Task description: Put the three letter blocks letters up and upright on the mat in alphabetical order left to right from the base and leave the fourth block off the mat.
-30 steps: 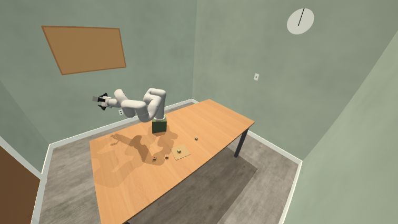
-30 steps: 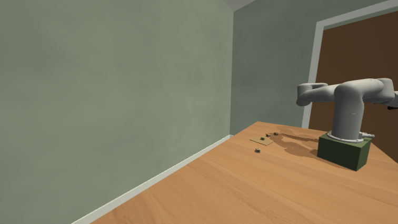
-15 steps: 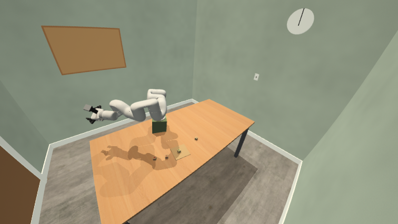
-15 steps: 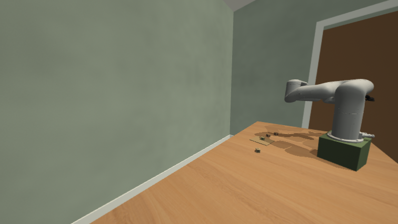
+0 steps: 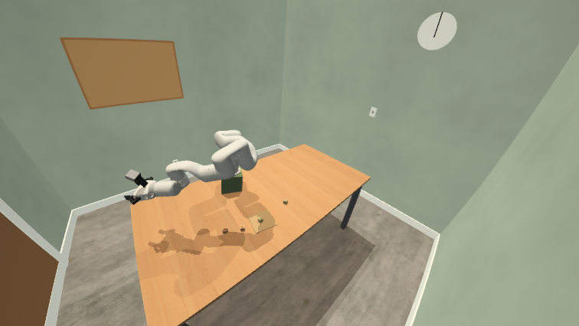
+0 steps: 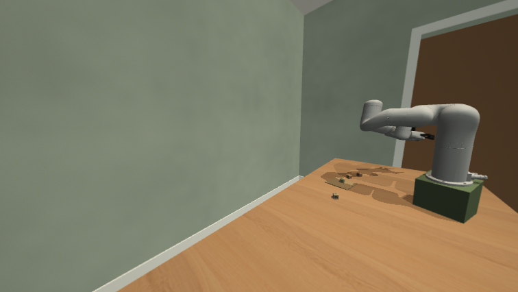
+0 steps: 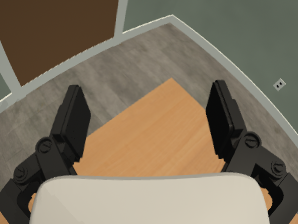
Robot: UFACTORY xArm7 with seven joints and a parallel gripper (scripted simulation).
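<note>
While the gripper (image 5: 132, 199) (image 6: 430, 136) (image 7: 147, 96) hangs wide open with nothing in it, the blocks sit well away from it, letters too tiny to read, one on the mat (image 5: 267, 225) (image 6: 338, 185).

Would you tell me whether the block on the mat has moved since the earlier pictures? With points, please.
No. In the top view, the block (image 5: 260, 219) (image 6: 341, 180) keeps its place relative to the mat's (image 5: 267, 227) (image 6: 335, 184) edges.
</note>
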